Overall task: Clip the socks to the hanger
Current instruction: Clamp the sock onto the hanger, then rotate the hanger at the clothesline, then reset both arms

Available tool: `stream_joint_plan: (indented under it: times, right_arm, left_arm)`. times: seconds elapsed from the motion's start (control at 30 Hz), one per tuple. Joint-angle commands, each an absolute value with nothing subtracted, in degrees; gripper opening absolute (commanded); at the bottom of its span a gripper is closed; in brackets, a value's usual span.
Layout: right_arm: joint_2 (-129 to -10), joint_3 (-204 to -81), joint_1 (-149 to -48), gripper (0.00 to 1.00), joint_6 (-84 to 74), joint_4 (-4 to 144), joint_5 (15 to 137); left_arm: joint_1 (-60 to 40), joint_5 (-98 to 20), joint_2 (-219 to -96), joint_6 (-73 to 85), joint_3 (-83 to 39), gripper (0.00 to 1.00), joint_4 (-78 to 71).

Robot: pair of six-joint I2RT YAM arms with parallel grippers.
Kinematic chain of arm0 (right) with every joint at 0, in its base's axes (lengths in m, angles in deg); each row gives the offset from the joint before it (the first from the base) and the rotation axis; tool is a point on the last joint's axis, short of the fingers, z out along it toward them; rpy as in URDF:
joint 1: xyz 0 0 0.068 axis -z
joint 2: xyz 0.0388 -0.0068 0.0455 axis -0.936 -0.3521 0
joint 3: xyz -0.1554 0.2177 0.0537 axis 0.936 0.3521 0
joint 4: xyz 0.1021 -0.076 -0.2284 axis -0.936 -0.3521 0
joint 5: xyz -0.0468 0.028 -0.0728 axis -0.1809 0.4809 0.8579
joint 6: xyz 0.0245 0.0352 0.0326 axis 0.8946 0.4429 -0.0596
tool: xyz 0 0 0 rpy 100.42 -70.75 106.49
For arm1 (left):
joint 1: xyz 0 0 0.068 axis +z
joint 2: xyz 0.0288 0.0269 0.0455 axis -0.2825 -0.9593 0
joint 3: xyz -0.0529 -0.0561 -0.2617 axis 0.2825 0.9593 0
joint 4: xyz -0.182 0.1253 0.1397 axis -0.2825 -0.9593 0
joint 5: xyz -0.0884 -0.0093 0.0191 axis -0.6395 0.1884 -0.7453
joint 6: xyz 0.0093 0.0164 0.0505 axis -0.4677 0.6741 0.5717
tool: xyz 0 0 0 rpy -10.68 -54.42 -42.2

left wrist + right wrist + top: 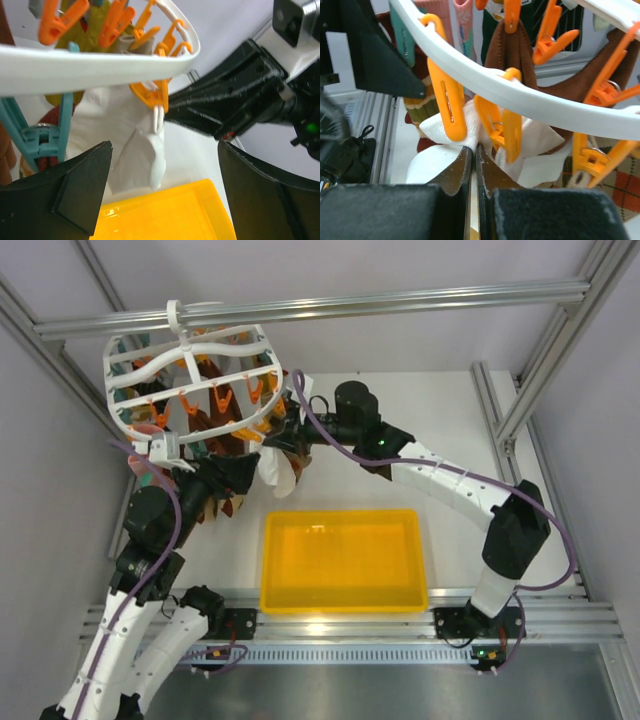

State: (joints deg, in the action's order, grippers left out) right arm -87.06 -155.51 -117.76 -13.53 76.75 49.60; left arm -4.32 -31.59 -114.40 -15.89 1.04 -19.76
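Choked at ten o'clock in the top view by the hanger (190, 340), its rim hung thick with orange clips (447, 100) and brown socks (515, 50). Straight ahead of the wide-spread left gripper (164, 147), blocked at twelve o'clock by the white sock (142, 155) and the right gripper (474, 150) pinched on it. Blocked toward two o'clock by the right arm, walled at six o'clock by the yellow bin (342, 560).

no readable text, labels or numbers
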Motion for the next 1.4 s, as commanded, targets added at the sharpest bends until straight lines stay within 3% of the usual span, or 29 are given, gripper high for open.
stream_joint_plan:
  times: [0.0,0.1,0.2,0.5,0.6,0.63,0.9,0.97,1.1,1.37]
  right_arm:
    - [-86.8,-158.2,-115.4,0.0,-12.1,77.0,50.6]
    - [-86.3,-157.4,-113.8,0.0,-10.4,76.3,51.5]
    - [-85.5,-156.0,-111.9,0.0,-10.5,75.9,52.4]
    - [-80.4,-149.9,-106.1,0.02,-11.4,73.0,53.7]
    - [-76.8,-146.6,-104.5,0.18,-13.8,71.1,53.7]
    - [-75.6,-145.7,-103.6,0.32,-14.1,70.5,53.7]
    - [-59.0,-132.9,-99.5,0.73,-17.1,64.0,55.4]
    - [-54.3,-131.1,-98.9,0.89,-17.9,61.3,55.9]
    - [-45.8,-125.4,-97.7,1.0,-18.1,58.1,57.6]
    - [-28.1,-117.3,-89.7,1.0,-16.5,55.1,55.6]
  left_arm:
    - [-4.1,-37.6,-112.4,-12.0,3.3,0.91,-19.5]
    - [-4.1,-42.1,-110.5,-8.6,5.4,0.98,-19.7]
    - [-4.1,-47.5,-110.0,-4.3,5.7,0.98,-22.9]
    - [-4.1,-49.1,-122.0,12.0,-6.1,0.98,-47.8]
    - [-4.2,-48.3,-123.2,15.7,-7.5,0.98,-51.2]
    - [-4.1,-48.5,-123.1,16.5,-7.6,0.98,-51.8]
    - [-3.8,-47.2,-119.4,23.5,-11.6,0.98,-58.1]
    - [-2.6,-44.3,-118.3,24.6,-12.9,0.98,-58.8]
    - [0.0,-39.4,-115.9,25.5,-15.0,0.98,-59.5]
    - [6.7,-34.8,-107.5,27.4,-15.7,0.98,-60.0]
